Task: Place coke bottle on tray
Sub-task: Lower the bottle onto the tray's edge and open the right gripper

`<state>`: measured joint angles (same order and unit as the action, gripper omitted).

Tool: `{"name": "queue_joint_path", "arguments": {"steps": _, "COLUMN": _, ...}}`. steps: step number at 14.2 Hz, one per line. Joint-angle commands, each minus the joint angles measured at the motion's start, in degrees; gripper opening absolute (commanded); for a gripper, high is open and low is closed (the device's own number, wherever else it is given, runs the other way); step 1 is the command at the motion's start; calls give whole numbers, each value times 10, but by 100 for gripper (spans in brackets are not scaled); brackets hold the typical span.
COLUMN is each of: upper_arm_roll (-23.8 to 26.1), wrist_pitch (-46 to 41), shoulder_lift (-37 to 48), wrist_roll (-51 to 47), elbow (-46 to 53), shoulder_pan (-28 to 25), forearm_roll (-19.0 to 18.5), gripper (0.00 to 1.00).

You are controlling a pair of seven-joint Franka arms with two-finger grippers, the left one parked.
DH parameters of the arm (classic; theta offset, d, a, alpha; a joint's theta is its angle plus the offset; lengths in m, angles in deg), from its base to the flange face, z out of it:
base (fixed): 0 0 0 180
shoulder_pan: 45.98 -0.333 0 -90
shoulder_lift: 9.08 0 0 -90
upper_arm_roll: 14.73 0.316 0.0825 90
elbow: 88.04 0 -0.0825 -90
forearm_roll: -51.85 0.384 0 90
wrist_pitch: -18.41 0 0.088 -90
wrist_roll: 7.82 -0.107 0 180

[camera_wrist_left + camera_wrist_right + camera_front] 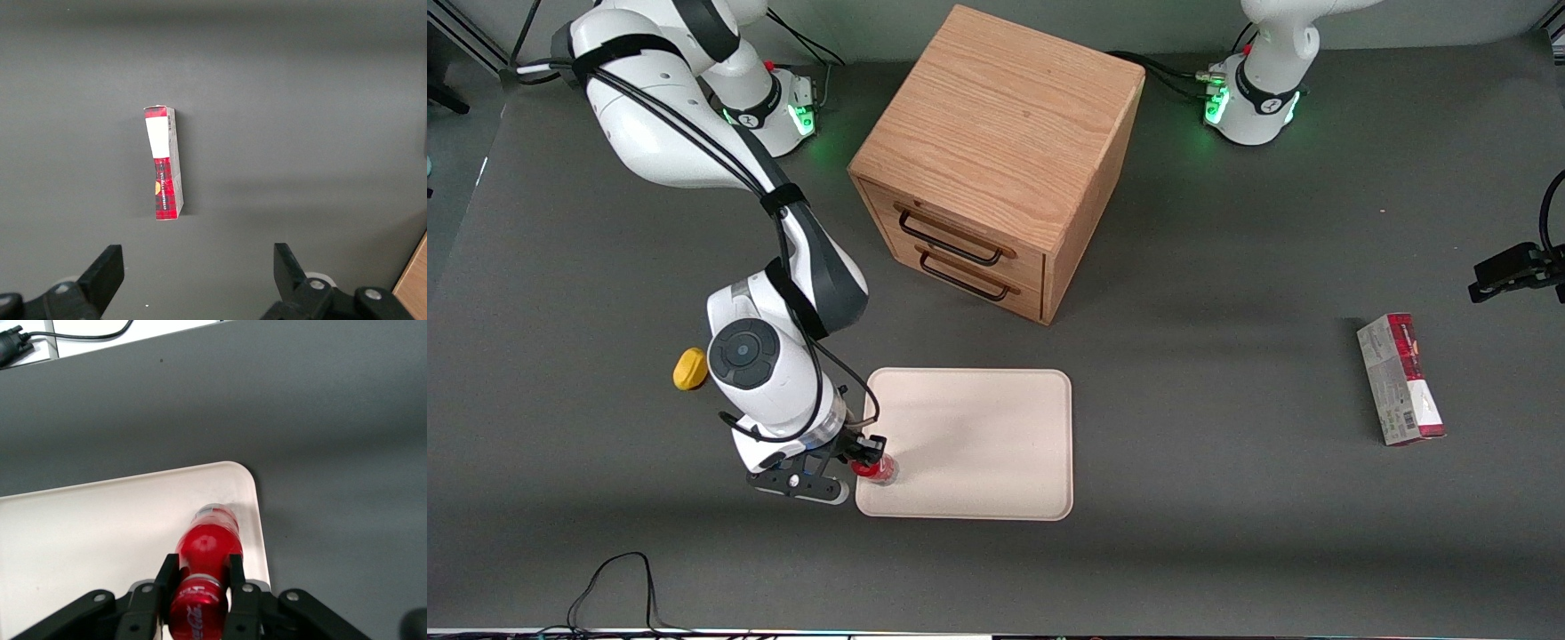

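The coke bottle (874,469) is small and red with a red cap. It is held just above the cream-beige tray (978,444), at the tray's corner nearest the front camera on the working arm's end. My right gripper (865,455) is shut on the coke bottle near its cap. In the right wrist view the fingers (233,568) press both sides of the coke bottle (208,550), whose clear base is still above the tray (87,527) close to its rim.
A wooden drawer cabinet (996,160) stands farther from the front camera than the tray. A yellow lemon-shaped lump (689,369) lies beside my arm. A red-and-white carton (1400,378) lies toward the parked arm's end of the table; it also shows in the left wrist view (165,163).
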<state>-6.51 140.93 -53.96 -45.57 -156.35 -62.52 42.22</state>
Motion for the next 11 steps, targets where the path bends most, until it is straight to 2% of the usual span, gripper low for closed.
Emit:
{"name": "queue_joint_path", "arguments": {"steps": 1, "upper_arm_roll": 2, "wrist_pitch": 29, "shoulder_lift": 4, "wrist_roll": -5, "elbow": -18, "shoulder_pan": 0, "forearm_roll": -15, "gripper": 0}}
{"name": "queue_joint_path", "arguments": {"steps": 2, "upper_arm_roll": 1, "wrist_pitch": 36, "shoulder_lift": 4, "wrist_roll": -5, "elbow": -25, "shoulder_pan": 0, "forearm_roll": -15, "gripper": 0}}
{"name": "queue_joint_path", "arguments": {"steps": 3, "upper_arm_roll": 1, "wrist_pitch": 41, "shoulder_lift": 2, "wrist_roll": -5, "elbow": -26, "shoulder_pan": 0, "forearm_roll": -15, "gripper": 9}}
{"name": "queue_joint_path", "arguments": {"steps": 4, "upper_arm_roll": 0, "wrist_pitch": 41, "shoulder_lift": 2, "wrist_roll": -6, "elbow": -26, "shoulder_pan": 0, "forearm_roll": -15, "gripper": 32}}
{"name": "queue_joint_path", "arguments": {"steps": 5, "upper_arm_roll": 0, "wrist_pitch": 42, "shoulder_lift": 3, "wrist_roll": -7, "elbow": -26, "shoulder_pan": 0, "forearm_roll": -15, "gripper": 74}}
{"name": "queue_joint_path", "arguments": {"steps": 6, "upper_arm_roll": -1, "wrist_pitch": 43, "shoulder_lift": 3, "wrist_roll": -11, "elbow": -26, "shoulder_pan": -1, "forearm_roll": -16, "gripper": 99}}
{"name": "queue_joint_path", "arguments": {"steps": 11, "upper_arm_roll": -21, "wrist_pitch": 40, "shoulder_lift": 34, "wrist_roll": -4, "elbow": -26, "shoulder_pan": -8, "forearm_roll": -17, "gripper": 100}}
